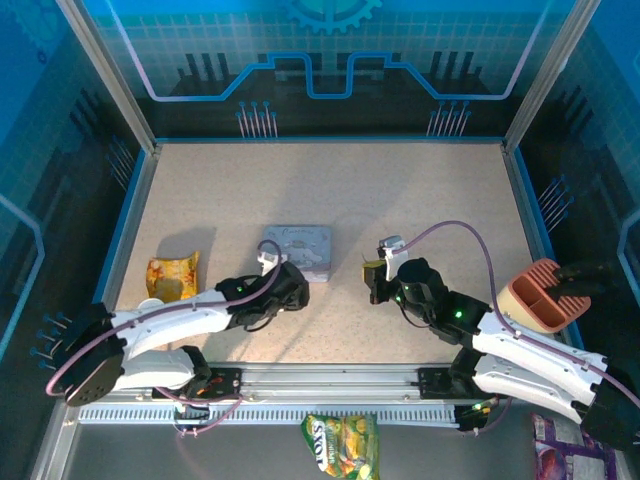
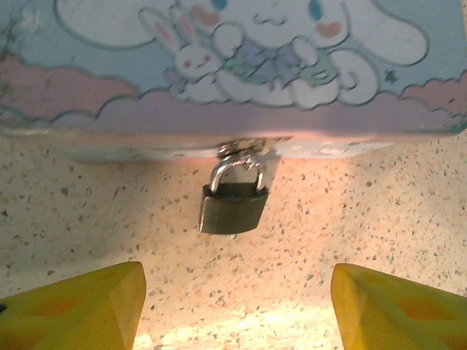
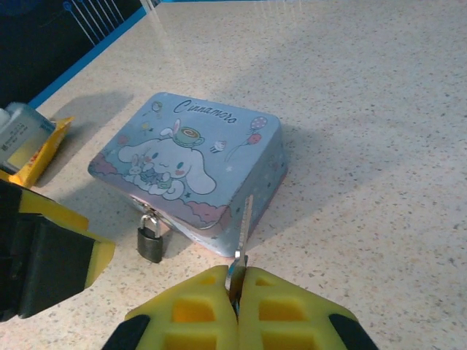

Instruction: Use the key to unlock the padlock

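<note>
Looking down from the top camera, the lilac tin (image 1: pixel 297 250) sits near the middle of the worktop (image 1: pixel 430 200). The left hand (image 1: pixel 290 282) is close at its 6 o'clock and the right hand (image 1: pixel 374 276) stands apart at its 4 o'clock. Padlock and key are too small to make out here.

In the left wrist view, the padlock (image 2: pixel 232 208) hangs from the hasp on the tin's near wall, its shackle closed and its body lying on the worktop. The left hand's yellow fingertips (image 2: pixel 80 306) are spread wide at 7 and 5 o'clock of the frame, holding nothing, with the padlock ahead at 12 o'clock.

In the right wrist view, the right hand is pinched fully closed on the key (image 3: pixel 242 240), whose blade stands up at 12 o'clock from the pads. The padlock lies at the key's 9 o'clock.

The padlock looks stiff, smooth and light, and loose on its hasp, so it would likely swivel away under a push. Its flat body faces seem the best hold, leaving the bottom end free. The keyhole is not visible. The thin key may pivot between the pads.
</note>
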`<state>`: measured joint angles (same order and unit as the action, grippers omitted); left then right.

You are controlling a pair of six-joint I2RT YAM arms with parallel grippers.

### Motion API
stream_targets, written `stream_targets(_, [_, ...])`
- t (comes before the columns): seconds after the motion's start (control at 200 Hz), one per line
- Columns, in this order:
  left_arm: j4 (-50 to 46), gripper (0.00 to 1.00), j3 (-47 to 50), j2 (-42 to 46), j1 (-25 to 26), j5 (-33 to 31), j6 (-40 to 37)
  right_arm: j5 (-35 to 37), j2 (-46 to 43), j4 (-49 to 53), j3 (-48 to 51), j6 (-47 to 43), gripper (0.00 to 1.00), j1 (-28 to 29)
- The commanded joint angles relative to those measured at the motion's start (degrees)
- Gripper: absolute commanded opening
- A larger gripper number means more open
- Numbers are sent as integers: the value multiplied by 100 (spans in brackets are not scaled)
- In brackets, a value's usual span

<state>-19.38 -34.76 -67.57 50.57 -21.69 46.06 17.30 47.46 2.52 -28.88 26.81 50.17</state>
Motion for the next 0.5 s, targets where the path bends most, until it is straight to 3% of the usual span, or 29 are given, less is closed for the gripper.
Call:
stream_targets(0.0, [823, 69, 450, 329, -368, 651, -252, -169, -64, -189, 71, 138, 0, -60])
stream_targets(0.23, [1393, 69, 637, -125, -794, 1352, -571, -216, -9, -110, -62, 175, 0, -57])
stream_targets(0.495, [1650, 60, 339, -976, -831, 1299, -490, -219, -129, 20, -82, 263, 0, -54])
